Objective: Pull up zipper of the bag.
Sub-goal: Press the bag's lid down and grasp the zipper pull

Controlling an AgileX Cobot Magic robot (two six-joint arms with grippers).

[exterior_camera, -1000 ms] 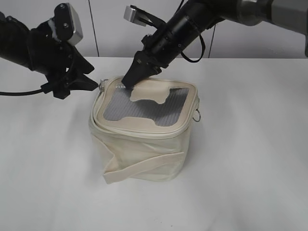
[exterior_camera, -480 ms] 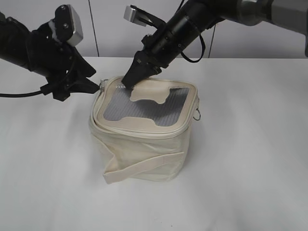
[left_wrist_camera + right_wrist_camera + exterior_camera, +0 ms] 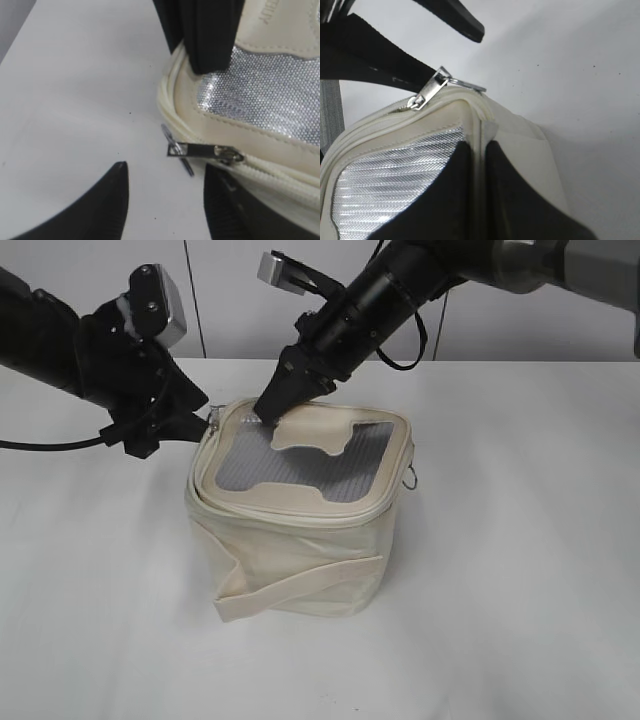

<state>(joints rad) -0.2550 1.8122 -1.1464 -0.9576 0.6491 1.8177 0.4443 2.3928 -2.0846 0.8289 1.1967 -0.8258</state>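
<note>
The cream boxy bag (image 3: 290, 540) stands mid-table with its silvery ribbed lid panel (image 3: 300, 462) up. The zipper (image 3: 300, 512) runs round the lid rim. One silver slider with a ring pull (image 3: 200, 151) sticks out at the lid's far-left corner, also in the right wrist view (image 3: 432, 90). A second ring pull (image 3: 411, 478) hangs at the right side. My left gripper (image 3: 165, 195) is open, its fingers on either side of that pull and just short of it. My right gripper (image 3: 479, 150) is shut on the lid's rim (image 3: 481, 120) at the same corner.
The white table (image 3: 520, 570) surrounds the bag. A flat cream strap (image 3: 300, 585) crosses the bag's front. A pale wall stands behind the table.
My left gripper has moved right, closer to the bag's far-left corner and the slider pull. The right gripper and the bag have not moved.
</note>
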